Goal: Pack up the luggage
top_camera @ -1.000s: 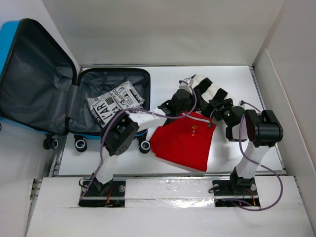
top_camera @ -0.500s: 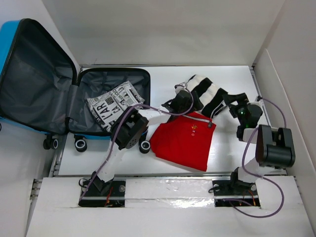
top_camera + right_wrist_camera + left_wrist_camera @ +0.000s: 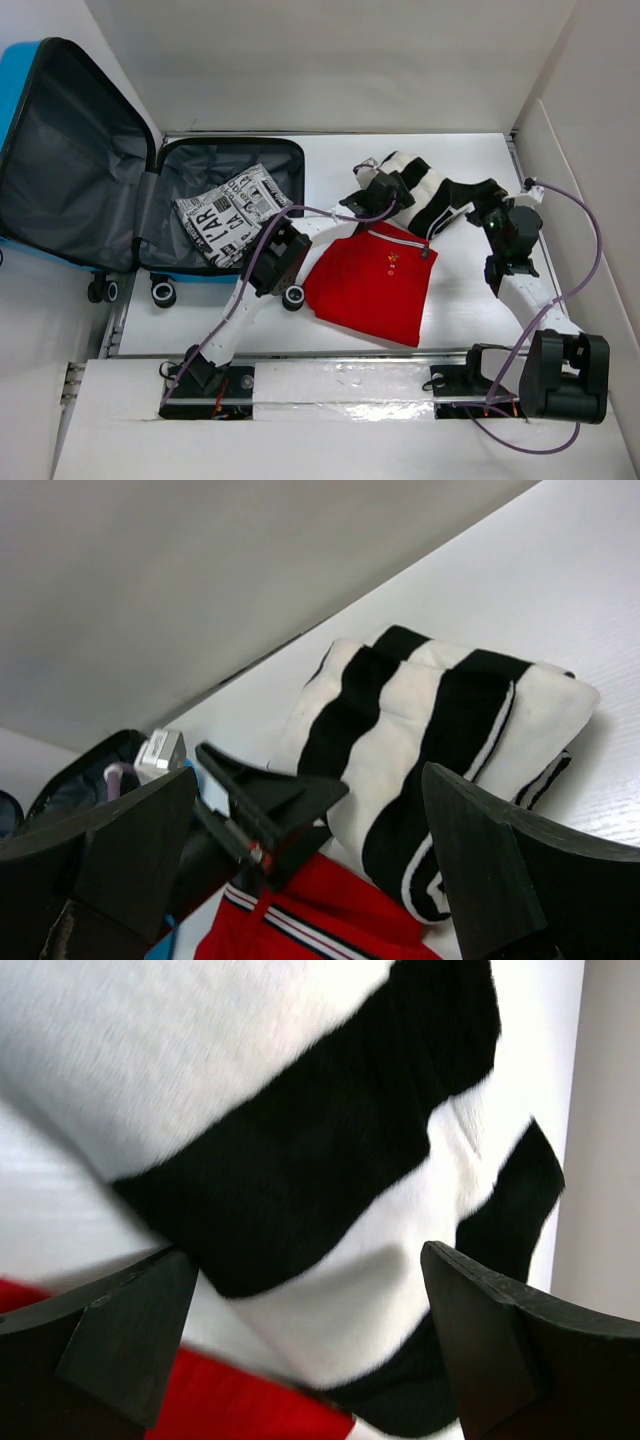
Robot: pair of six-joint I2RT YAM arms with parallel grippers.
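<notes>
The blue luggage [image 3: 12, 90] lies open at the far left, with its grey-lined lid [image 3: 70, 150] propped up. A newspaper-print garment [image 3: 232, 208] lies in its base. A folded black-and-white striped garment [image 3: 428, 188] lies on the table behind a red shirt [image 3: 375, 285]. My left gripper [image 3: 385, 190] is open at the striped garment's left end; in the left wrist view the garment [image 3: 330, 1160] fills the space ahead of the gripper [image 3: 310, 1260]. My right gripper [image 3: 482, 195] is open and empty at the garment's right end, and its own view [image 3: 310, 780] looks across the garment [image 3: 440, 730] to the left gripper [image 3: 270, 805].
White walls [image 3: 560, 170] enclose the table at the back and on the right. The luggage's wheels [image 3: 163, 293] stick out toward the near rail [image 3: 340, 375]. The red shirt also shows in the left wrist view [image 3: 230, 1410] and the right wrist view [image 3: 300, 935].
The right arm has swung out to the right and its gripper has moved to the striped garment's right end. The left gripper has come down onto the striped garment.
</notes>
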